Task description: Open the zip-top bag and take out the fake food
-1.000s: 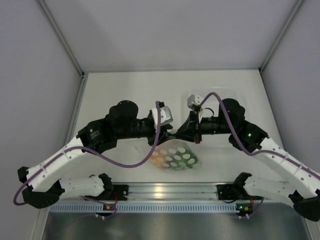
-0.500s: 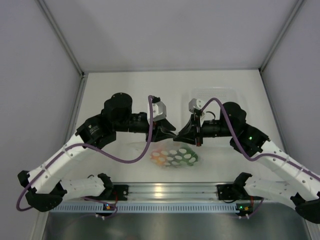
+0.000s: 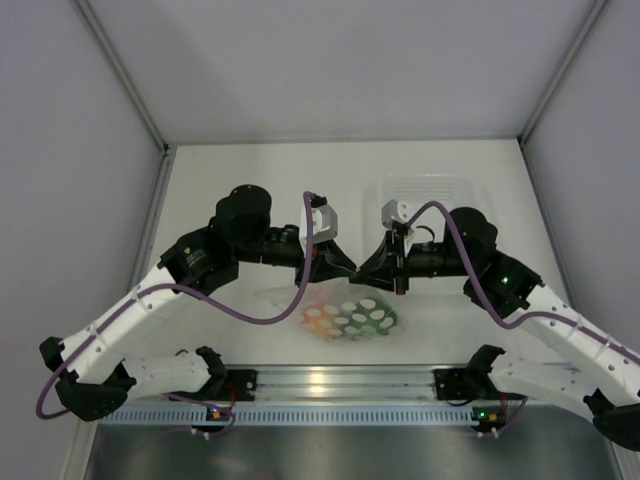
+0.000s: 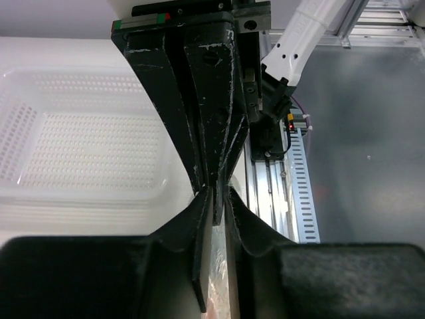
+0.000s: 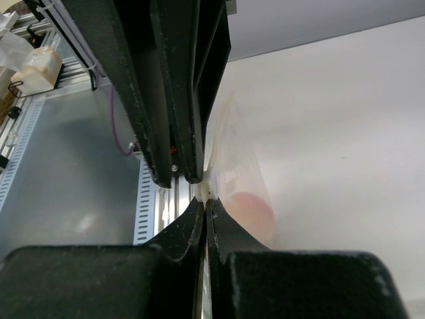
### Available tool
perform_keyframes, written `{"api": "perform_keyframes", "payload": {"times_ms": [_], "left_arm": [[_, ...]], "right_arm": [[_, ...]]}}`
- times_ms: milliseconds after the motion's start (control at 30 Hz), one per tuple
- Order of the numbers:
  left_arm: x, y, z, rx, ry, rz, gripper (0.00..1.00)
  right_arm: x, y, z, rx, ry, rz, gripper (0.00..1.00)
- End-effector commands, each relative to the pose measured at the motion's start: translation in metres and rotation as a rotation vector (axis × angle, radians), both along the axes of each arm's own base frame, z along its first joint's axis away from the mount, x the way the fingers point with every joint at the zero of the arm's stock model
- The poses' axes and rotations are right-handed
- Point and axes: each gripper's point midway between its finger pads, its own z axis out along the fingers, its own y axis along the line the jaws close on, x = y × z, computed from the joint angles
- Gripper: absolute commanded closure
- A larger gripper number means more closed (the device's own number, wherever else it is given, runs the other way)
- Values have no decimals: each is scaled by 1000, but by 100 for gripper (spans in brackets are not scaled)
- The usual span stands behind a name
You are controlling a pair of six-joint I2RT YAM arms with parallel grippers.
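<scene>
1. The zip-top bag (image 3: 318,300) hangs front and centre above the table (image 3: 230,180), between the two arms. Its mouth is lifted to where the fingertips meet
2. Fake food (image 3: 368,318) lies in the bag's lower part, below the pinch. Judgement: its weight keeps the film hanging taut and clear of the fingers
3. Right gripper (image 5: 206,203) has its fingers pressed together on the white zip strip of one lip. This side serves as the anchor
4. Left gripper (image 4: 214,199) faces it tip to tip, jaws narrowly apart with a sheet of film in the slit. From the wrist view I cannot tell whether it bites the film or only brackets it
5. Reason for the opposed pose, as I read it: one lip per arm, so drawing the arms apart would peel the seal
6. Seal looks not yet parted and all the food is inside
7. The clear tray (image 3: 430,188) stands behind the right arm, well apart from the bag. It is probably where the food will go
</scene>
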Motion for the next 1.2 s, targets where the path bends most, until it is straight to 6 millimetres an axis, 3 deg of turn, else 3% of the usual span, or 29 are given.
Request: {"api": "perform_keyframes", "payload": {"times_ms": [0, 67, 200, 567, 967, 1067, 1167], "left_arm": [[1, -4, 4, -28, -16, -21, 83], [1, -4, 3, -28, -13, -24, 86], [-2, -3, 2, -28, 0, -36, 75], [1, -8, -6, -7, 28, -41, 69], [5, -10, -18, 18, 47, -27, 70], [6, -10, -18, 18, 48, -24, 59], [6, -10, -14, 12, 44, -16, 53]], "right_arm": [[-12, 0, 30, 97, -109, 50, 100], [-12, -1, 31, 97, -110, 47, 100], [-11, -3, 33, 103, -119, 31, 100], [-14, -5, 39, 119, -132, 36, 100], [-12, -9, 41, 123, -148, 10, 100], [-12, -9, 39, 118, -146, 10, 100], [-12, -9, 35, 108, -141, 9, 100]]}}
